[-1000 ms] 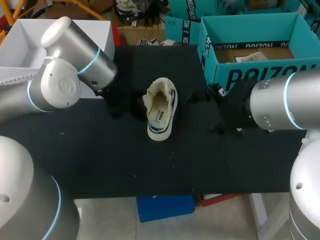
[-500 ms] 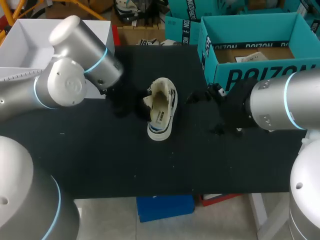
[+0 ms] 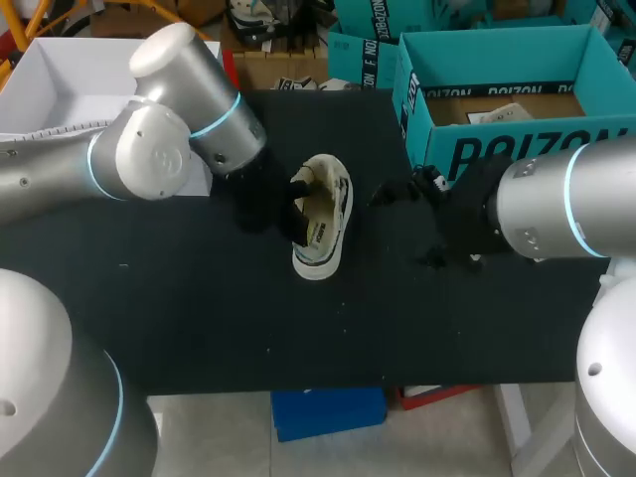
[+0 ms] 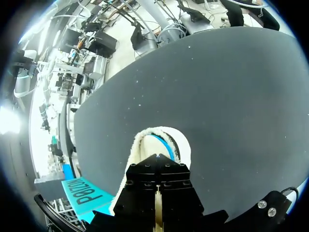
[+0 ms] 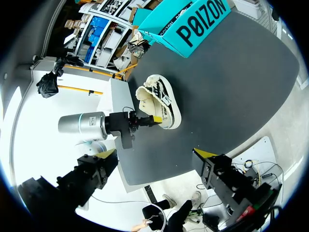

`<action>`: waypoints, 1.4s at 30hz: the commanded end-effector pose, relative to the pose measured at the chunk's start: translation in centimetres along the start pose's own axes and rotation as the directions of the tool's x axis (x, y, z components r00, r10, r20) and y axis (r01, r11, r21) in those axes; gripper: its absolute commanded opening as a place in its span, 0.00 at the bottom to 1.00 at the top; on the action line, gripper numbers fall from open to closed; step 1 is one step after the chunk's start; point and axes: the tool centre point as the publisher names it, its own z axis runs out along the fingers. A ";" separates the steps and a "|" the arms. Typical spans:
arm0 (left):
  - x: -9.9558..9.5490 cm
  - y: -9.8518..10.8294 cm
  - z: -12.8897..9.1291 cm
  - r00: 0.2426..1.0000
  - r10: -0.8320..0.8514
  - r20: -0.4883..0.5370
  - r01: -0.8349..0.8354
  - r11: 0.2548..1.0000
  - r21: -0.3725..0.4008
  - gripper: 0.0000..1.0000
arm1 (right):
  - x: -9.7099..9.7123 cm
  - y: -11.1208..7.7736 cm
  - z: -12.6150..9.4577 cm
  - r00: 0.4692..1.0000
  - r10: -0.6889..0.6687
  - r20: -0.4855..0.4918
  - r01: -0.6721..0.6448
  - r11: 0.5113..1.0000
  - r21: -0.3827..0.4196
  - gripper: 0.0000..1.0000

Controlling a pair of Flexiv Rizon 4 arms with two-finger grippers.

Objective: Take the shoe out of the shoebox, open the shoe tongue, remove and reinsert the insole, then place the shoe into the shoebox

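Observation:
A white low-top shoe (image 3: 326,221) with dark stripes lies on the black table (image 3: 199,318), opening up. My left gripper (image 3: 298,191) comes in from the left, shut, its tips at the near edge of the shoe's opening. In the left wrist view the shut gripper (image 4: 157,162) hangs over the fleecy collar of the shoe (image 4: 166,137); nothing shows between its fingers. My right gripper (image 3: 405,227) waits to the right of the shoe, apart from it. It is seen wide open (image 5: 156,153), facing the shoe (image 5: 157,99). The teal shoebox (image 3: 497,38) stands open at back right.
A white box (image 3: 60,79) stands at the back left corner behind my left arm. A second teal box (image 3: 363,60) sits beyond the table's far edge. Some paper lies inside the shoebox.
My left arm has swung right, bringing its shut gripper from beside the shoe to the edge of its opening. The shoe and the right arm have stayed put.

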 end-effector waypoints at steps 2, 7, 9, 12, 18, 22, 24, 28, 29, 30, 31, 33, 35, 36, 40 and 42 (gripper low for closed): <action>0.6 0.1 -0.1 0.999 -0.007 -0.042 0.007 1.000 0.009 0.00 | 0.2 -0.5 0.6 1.000 0.004 0.002 -0.004 0.994 -0.111 1.00; 1.1 0.1 0.3 0.998 -0.007 -0.057 0.007 1.000 0.016 0.00 | 0.2 -0.5 0.6 1.000 0.004 0.002 -0.004 0.994 -0.111 1.00; 1.0 0.2 0.5 0.998 -0.007 -0.058 0.008 1.000 0.018 0.00 | 0.2 -0.5 0.6 1.000 0.004 0.002 -0.004 0.994 -0.111 1.00; 0.8 0.3 0.7 0.998 0.002 -0.059 -0.001 1.000 0.019 0.00 | 0.2 -0.5 0.6 1.000 0.004 0.002 -0.004 0.994 -0.111 1.00; 0.5 0.7 1.3 0.998 0.012 -0.060 -0.011 1.000 0.024 0.00 | 0.2 -0.5 0.6 1.000 0.004 0.002 -0.004 0.994 -0.111 1.00; 0.6 1.0 1.9 0.998 0.012 -0.065 -0.010 0.999 0.033 0.00 | 0.2 -0.5 0.6 1.000 0.004 0.002 -0.004 0.994 -0.111 1.00; 0.7 1.0 2.1 0.997 0.013 -0.070 -0.011 0.999 0.037 0.00 | 0.2 -0.5 0.6 1.000 0.004 0.002 -0.004 0.994 -0.111 1.00; 0.7 1.2 2.3 0.997 0.016 -0.077 -0.013 0.999 0.040 0.00 | 0.2 -0.5 0.6 1.000 0.004 0.002 -0.004 0.994 -0.111 1.00; 0.7 1.3 2.4 0.996 0.019 -0.083 -0.015 0.999 0.041 0.00 | 0.2 -0.5 0.6 1.000 0.004 0.002 -0.004 0.994 -0.111 1.00; 0.7 1.4 2.4 0.996 0.021 -0.086 -0.017 0.999 0.041 0.00 | 0.2 -0.5 0.6 1.000 0.004 0.002 -0.004 0.994 -0.111 1.00; 0.7 1.5 2.5 0.996 0.024 -0.090 -0.020 0.999 0.041 0.00 | 0.2 -0.5 0.6 1.000 0.004 0.002 -0.004 0.994 -0.111 1.00; 0.6 1.7 2.6 0.994 0.033 -0.105 -0.029 0.999 0.043 0.00 | 0.2 -0.5 0.6 1.000 0.004 0.002 -0.004 0.994 -0.111 1.00; 0.6 1.8 2.8 0.992 0.041 -0.121 -0.035 0.998 0.049 0.00 | 0.2 -0.5 0.6 1.000 0.004 0.002 -0.004 0.994 -0.111 1.00; 0.6 1.9 2.9 0.991 0.046 -0.129 -0.040 0.998 0.051 0.00 | 0.2 -0.5 0.6 1.000 0.004 0.002 -0.004 0.994 -0.111 1.00; 0.9 1.8 3.6 0.987 0.059 -0.151 -0.050 0.997 0.065 0.00 | 0.2 -0.5 0.6 1.000 0.004 0.002 -0.004 0.994 -0.111 1.00; 1.0 1.8 3.9 0.985 0.064 -0.162 -0.053 0.996 0.072 0.00 | 0.2 -0.5 0.6 1.000 0.004 0.002 -0.004 0.994 -0.111 1.00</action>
